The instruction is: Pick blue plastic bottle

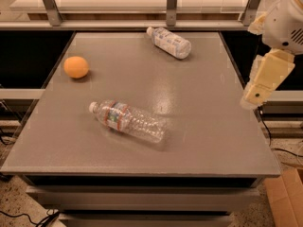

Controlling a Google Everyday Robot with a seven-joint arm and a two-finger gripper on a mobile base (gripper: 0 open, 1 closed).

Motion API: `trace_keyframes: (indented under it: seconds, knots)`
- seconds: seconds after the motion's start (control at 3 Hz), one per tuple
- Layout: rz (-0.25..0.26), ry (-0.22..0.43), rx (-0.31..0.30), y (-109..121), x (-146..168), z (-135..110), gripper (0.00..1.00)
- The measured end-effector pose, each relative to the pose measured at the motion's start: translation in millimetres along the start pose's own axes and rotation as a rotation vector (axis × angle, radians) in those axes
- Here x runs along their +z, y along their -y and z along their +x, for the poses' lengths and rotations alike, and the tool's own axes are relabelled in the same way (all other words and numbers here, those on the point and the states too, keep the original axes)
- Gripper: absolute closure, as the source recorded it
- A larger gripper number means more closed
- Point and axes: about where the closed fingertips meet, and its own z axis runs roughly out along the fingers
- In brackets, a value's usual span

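Observation:
The blue plastic bottle (169,42) lies on its side at the far edge of the grey table (213,126), white cap pointing left, pale blue-and-white label round its body. My gripper (258,91) hangs at the right edge of the table, pointing down, well to the right of and nearer than the bottle. It holds nothing that I can see.
A longer clear ribbed bottle (127,120) with a red-and-blue label lies near the table's middle front. An orange (76,67) sits at the left. A metal rail with posts (171,6) runs behind the table. A cardboard box (286,197) stands on the floor at the lower right.

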Motion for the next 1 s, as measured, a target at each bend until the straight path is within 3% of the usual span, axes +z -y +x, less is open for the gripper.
trace_keyframes:
  seconds: [0.67,1.0]
  knots:
    - [0.021,0.113,0.090,52,34,-50,0.00]
    - [-0.012,0.193,0.144,80,57,-80,0.00]
